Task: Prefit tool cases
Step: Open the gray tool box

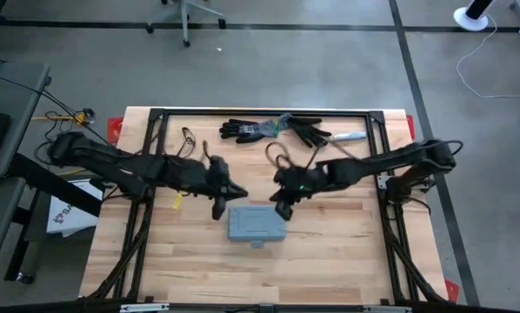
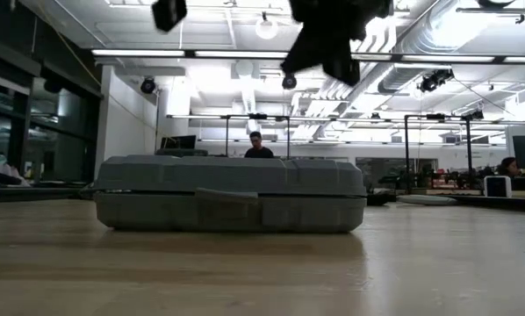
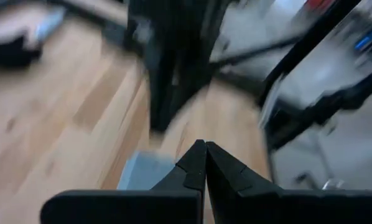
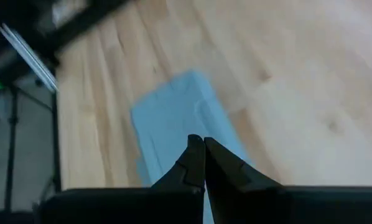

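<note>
Grey-blue tool case (image 1: 257,224) lies closed and flat on the wooden bench (image 1: 330,261), lid down, latch tab on the near long edge; low view shows it (image 2: 230,194) resting level on the wood.

Left hand (image 1: 216,207) hangs above the bench just off the case's far-left corner, fingers pressed fully together, holding nothing; in its wrist view the pinched fingertips (image 3: 201,163) sit over a corner of the case (image 3: 142,172).

Right hand (image 1: 282,209) hangs just above the case's far-right corner, fingers also pressed fully together, empty; its wrist view has the case (image 4: 173,124) directly beyond the closed tips (image 4: 198,158). Neither hand touches the case as far as visible.

Farther back from both hands, near the bench's far edge: black gloves (image 1: 269,130) in a loose pile and looped black cable (image 1: 280,159) between the gloves and the right hand.

Beyond the bench, a person (image 2: 258,146) sits in the room.
</note>
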`<action>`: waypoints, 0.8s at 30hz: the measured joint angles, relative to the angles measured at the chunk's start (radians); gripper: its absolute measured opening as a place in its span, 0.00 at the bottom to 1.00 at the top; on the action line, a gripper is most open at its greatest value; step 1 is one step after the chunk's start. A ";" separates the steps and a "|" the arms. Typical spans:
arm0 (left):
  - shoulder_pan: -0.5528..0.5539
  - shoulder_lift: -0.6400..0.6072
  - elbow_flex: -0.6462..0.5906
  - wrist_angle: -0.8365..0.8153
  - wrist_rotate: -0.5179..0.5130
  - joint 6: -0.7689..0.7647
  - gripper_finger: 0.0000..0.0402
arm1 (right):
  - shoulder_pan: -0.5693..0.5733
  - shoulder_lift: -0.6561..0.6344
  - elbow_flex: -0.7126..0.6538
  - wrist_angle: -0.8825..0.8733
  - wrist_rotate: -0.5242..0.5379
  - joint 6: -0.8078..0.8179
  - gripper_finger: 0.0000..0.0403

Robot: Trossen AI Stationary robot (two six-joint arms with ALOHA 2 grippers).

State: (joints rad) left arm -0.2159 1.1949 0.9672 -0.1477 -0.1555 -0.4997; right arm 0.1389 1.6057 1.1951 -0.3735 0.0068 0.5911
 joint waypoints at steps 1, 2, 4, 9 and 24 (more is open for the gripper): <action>0.003 -0.017 0.000 0.034 -0.002 0.015 0.00 | 0.005 0.024 0.000 0.012 -0.015 0.002 0.00; 0.006 -0.035 0.000 0.063 -0.003 0.031 0.00 | 0.010 0.047 0.000 0.029 -0.030 0.004 0.00; 0.013 -0.065 0.000 0.124 -0.004 0.054 0.00 | 0.021 0.098 0.000 0.062 -0.065 0.007 0.00; 0.021 -0.118 0.000 0.240 -0.004 0.101 0.00 | 0.035 0.207 0.000 0.194 -0.185 0.015 0.00; 0.021 -0.152 0.000 0.338 0.036 0.090 0.00 | 0.026 0.340 0.009 0.171 -0.098 0.057 0.00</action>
State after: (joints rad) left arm -0.1947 1.0424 0.9676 0.1904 -0.1191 -0.4099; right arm 0.1646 1.9459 1.2039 -0.2022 -0.0911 0.6477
